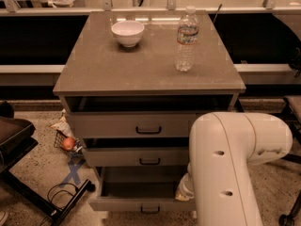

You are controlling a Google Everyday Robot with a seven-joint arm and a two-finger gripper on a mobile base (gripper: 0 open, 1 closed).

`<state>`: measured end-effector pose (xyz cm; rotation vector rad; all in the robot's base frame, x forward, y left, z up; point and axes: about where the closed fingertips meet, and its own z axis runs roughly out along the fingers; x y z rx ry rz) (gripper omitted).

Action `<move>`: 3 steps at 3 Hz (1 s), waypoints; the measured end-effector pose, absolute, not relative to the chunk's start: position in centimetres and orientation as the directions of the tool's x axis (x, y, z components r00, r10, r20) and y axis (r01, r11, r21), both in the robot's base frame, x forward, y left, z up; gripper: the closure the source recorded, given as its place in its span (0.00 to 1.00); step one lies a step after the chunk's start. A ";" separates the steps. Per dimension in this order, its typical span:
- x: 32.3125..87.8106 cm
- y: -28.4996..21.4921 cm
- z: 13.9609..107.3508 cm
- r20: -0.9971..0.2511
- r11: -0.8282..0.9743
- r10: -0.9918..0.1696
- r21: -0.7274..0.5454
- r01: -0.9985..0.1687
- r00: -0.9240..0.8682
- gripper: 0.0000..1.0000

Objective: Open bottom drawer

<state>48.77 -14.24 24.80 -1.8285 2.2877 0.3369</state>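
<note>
Tool (185,188), mostly hidden behind the white arm (225,173) so its state cannot be told, sits at the right end of the partly drawn-out bottom drawer (124,204), whose front runs left-right, its handle (150,209) down-left of the tool.

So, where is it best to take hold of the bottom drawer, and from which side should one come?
Probably by the small black handle in the middle of the front of the bottom drawer, coming straight from the front. That front is flat; the horizontal bar alone stands out from it. The gripper sits at the drawer's right end, mostly hidden behind the arm.
</note>
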 end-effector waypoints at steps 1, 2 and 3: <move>49.4 -14.6 22.5 -0.322 0.197 -0.924 0.056 -0.979 -0.205 1.00; 53.6 -15.4 18.3 -0.414 0.175 -0.895 0.013 -0.985 -0.164 1.00; 54.0 -15.4 18.4 -0.415 0.176 -0.895 0.007 -0.984 -0.163 1.00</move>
